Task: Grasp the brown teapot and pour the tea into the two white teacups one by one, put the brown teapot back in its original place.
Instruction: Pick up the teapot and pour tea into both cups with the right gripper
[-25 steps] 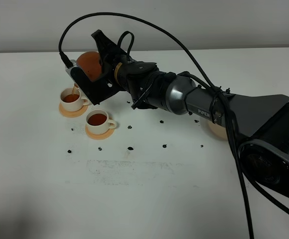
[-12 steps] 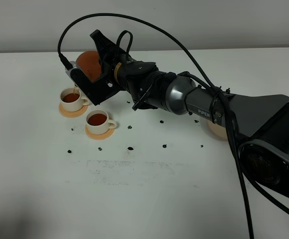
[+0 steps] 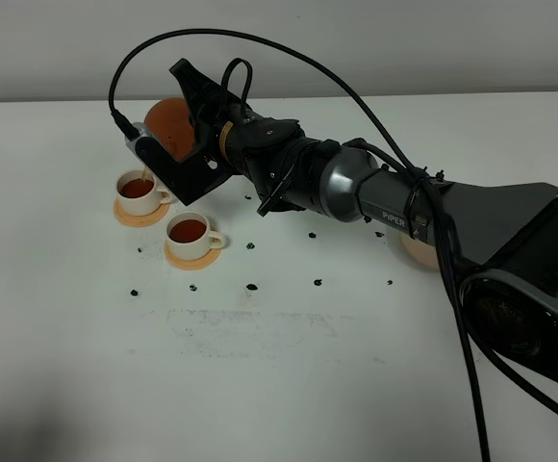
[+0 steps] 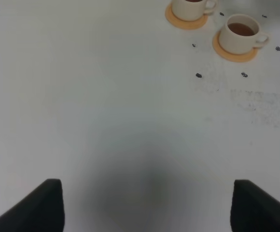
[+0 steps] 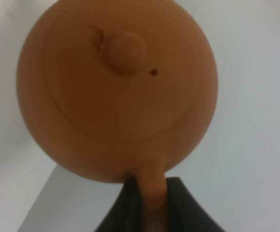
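Above the far teacup [image 3: 141,188] on its orange coaster [image 3: 140,214], round matte clay brown teapot [image 3: 170,122] tilted spout-down, right fingers [image 5: 174,203] clamped tight either side of its loop handle [image 5: 151,191], second glossy teacup [image 3: 191,234] nearby, left fingers [image 4: 48,205] spread apart, empty over white desk [image 3: 260,366]

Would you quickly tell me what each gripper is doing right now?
Left gripper: open, holding nothing.
Right gripper: shut on the teapot by its handle.
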{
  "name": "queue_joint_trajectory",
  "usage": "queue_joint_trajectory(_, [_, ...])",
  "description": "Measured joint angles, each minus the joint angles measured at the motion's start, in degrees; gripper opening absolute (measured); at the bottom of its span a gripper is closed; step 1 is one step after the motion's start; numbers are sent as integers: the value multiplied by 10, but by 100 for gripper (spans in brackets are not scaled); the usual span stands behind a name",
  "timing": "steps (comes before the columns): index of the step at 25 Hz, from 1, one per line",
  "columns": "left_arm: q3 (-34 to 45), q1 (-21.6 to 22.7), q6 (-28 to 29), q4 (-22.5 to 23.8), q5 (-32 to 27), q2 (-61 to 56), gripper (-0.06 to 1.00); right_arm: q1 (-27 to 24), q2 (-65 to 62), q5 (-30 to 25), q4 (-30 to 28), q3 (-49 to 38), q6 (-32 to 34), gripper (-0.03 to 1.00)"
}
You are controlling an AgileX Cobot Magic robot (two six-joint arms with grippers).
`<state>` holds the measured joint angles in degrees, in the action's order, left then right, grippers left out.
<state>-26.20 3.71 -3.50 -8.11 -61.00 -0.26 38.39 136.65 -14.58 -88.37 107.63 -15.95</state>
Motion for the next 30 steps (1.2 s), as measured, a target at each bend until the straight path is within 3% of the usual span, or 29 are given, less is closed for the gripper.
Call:
queue_joint_trajectory(25, [0,0,0,0,0,0,67,5,0,0,-29,0,11,9])
queue_joint_trajectory(30, [0,0,0,0,0,0,67,5,0,2,-9,0,53,9])
